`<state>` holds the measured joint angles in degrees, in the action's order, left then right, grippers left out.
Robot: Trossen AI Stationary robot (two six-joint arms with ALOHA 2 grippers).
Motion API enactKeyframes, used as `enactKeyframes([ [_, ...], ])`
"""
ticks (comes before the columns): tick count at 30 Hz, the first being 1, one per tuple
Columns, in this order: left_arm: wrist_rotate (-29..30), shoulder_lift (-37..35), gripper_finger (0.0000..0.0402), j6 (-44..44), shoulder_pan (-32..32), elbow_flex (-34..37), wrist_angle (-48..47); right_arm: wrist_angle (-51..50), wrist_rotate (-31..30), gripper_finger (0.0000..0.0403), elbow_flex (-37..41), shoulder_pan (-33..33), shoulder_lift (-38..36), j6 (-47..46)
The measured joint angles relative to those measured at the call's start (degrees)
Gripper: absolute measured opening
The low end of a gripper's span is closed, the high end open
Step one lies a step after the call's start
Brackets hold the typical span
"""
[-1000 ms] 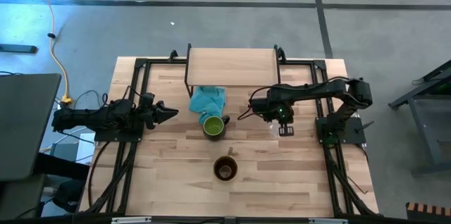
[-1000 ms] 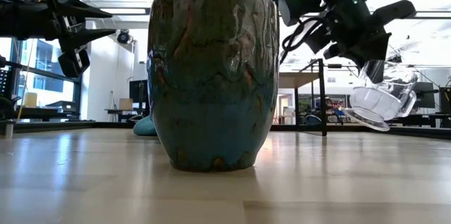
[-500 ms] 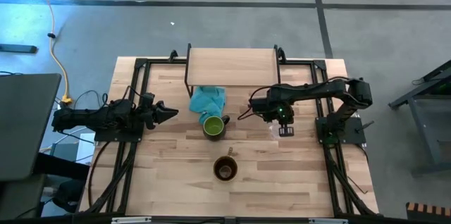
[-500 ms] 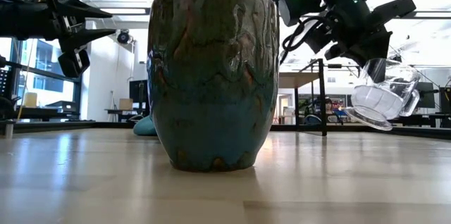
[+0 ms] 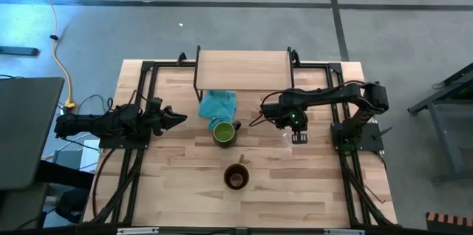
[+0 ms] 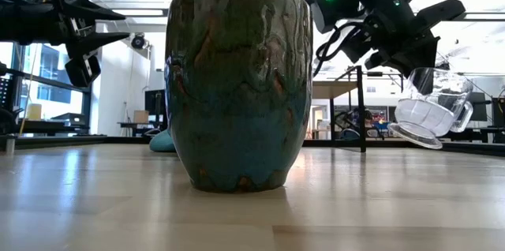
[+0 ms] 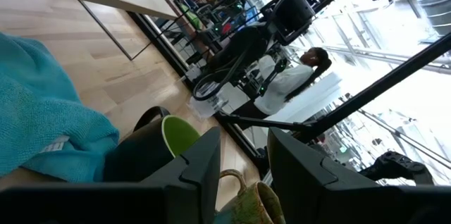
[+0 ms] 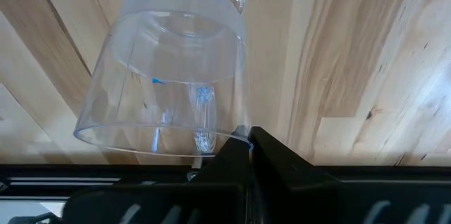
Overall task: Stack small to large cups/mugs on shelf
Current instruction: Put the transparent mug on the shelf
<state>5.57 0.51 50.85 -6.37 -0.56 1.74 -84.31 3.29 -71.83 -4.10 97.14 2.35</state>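
Well above the desk's right half, the right gripper [image 6: 418, 65] pinches the rim of the tilted glass cup [image 6: 432, 106], clear of the wood. Left gripper [image 5: 176, 117] waits open by the left edge. Green mug [image 5: 223, 131] sits mid-desk beside the cloth [image 5: 216, 105]; brown mug [image 5: 236, 176] stands nearer the front edge.

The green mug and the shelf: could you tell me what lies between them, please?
The teal cloth lies between the green mug and the shelf, seen in the high view.
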Motion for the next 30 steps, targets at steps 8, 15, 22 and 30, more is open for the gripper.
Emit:
enactKeyframes([
  [8, -0.1, 0.0, 0.0106, 0.0, 0.0, 0.0, 0.0, 0.5, 0.5, 0.0012, 0.0, 0.0, 0.1, -0.5],
  [15, -0.1, 0.0, 0.0106, 0.0, 0.0, 0.0, 0.0, 1.3, 0.7, 0.0023, 0.0, 0.0, 0.1, -0.5],
  [22, -0.1, 0.0, 0.0106, 0.0, 0.0, 0.0, 0.0, 2.8, 1.7, 0.0023, 0.0, 0.0, 0.1, -0.5],
  [30, 0.0, 0.0, 0.0106, 0.0, 0.0, 0.0, 0.0, 2.9, 2.8, 0.0023, 0.0, 0.0, 0.1, -0.5],
])
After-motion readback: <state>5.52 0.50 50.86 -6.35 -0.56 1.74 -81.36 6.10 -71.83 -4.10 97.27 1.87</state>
